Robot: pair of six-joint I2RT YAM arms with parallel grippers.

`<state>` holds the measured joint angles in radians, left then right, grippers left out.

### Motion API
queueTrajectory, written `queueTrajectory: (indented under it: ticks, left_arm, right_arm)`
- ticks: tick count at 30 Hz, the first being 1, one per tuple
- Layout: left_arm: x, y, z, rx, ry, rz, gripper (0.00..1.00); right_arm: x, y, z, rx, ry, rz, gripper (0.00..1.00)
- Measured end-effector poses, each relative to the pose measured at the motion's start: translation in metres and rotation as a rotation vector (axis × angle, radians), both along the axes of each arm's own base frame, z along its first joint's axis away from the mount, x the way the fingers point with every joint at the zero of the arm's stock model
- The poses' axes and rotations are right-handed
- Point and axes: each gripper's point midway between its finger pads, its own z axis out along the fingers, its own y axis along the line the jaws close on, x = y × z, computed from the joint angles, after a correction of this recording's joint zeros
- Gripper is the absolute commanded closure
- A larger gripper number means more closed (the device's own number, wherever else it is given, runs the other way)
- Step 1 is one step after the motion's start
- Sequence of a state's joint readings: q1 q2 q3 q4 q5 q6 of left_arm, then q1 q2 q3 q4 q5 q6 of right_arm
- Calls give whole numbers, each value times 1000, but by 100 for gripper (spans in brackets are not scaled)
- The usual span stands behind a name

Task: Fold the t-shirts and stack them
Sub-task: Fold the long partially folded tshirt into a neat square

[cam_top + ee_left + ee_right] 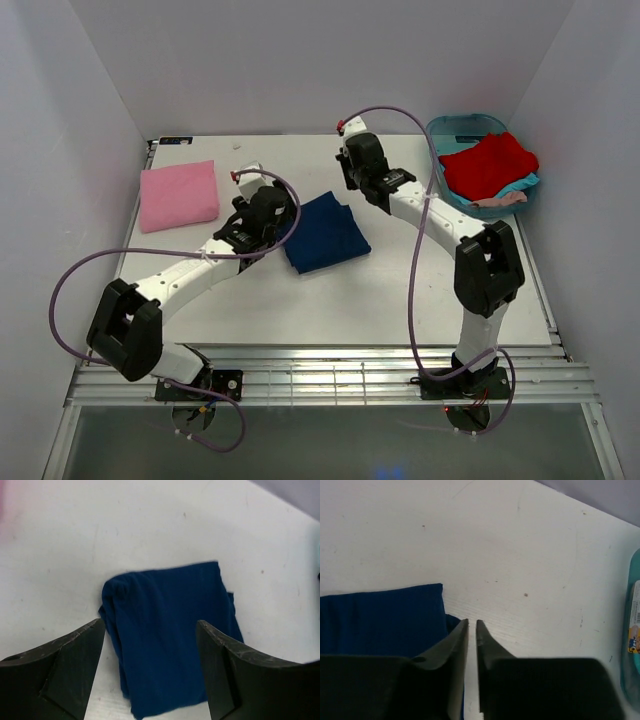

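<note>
A folded navy blue t-shirt (325, 232) lies mid-table. My left gripper (272, 232) hovers just left of it, wide open; in the left wrist view its jaws (150, 625) frame the navy t-shirt (170, 645) without touching it. My right gripper (350, 178) hangs above the table behind the shirt's far right corner. Its jaws (472, 622) stand a narrow slit apart with bare table showing between them, and the navy t-shirt (380, 620) lies to their left. A folded pink t-shirt (178, 195) rests at the far left. A red t-shirt (488, 165) lies in the tub.
The teal plastic tub (450, 125) stands at the back right corner, its rim (632, 630) at the right wrist view's edge; pale and teal cloth (500, 200) lies under the red t-shirt. White walls close in the table on three sides.
</note>
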<state>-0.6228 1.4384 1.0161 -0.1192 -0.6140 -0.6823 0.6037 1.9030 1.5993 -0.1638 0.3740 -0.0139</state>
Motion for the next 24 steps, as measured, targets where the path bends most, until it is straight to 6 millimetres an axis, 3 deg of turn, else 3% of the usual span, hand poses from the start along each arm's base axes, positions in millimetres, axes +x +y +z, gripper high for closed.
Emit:
queueTrajectory:
  ticks: [2,4,9,12,18,20,24]
  left_arm:
    - [-13,-3,-19,-15,47,-45,17]
    - [-25,-6,-42,-32,98,-88,16]
    - [-63,-7,-102,-58,250,-164,15]
    - [-73,-11,-107,-97,261,-197,14]
    - [-66,-27,-84,-240,181,-259,12]
    - [-68,-27,-88,-271,182,-267,2]
    - [-71,-23,-102,-313,225,-259,2]
  right_arm:
    - [-16,0,1,44,21,21,92]
    - [-29,1,-10,64,56,45,92]
    - [-76,-3,-85,67,264,102,92]
    - [-98,-1,-114,79,368,132,92]
    - [-107,8,-133,105,435,159,92]
    - [-110,10,-141,99,453,165,92]
    - [-112,10,-153,87,478,165,92]
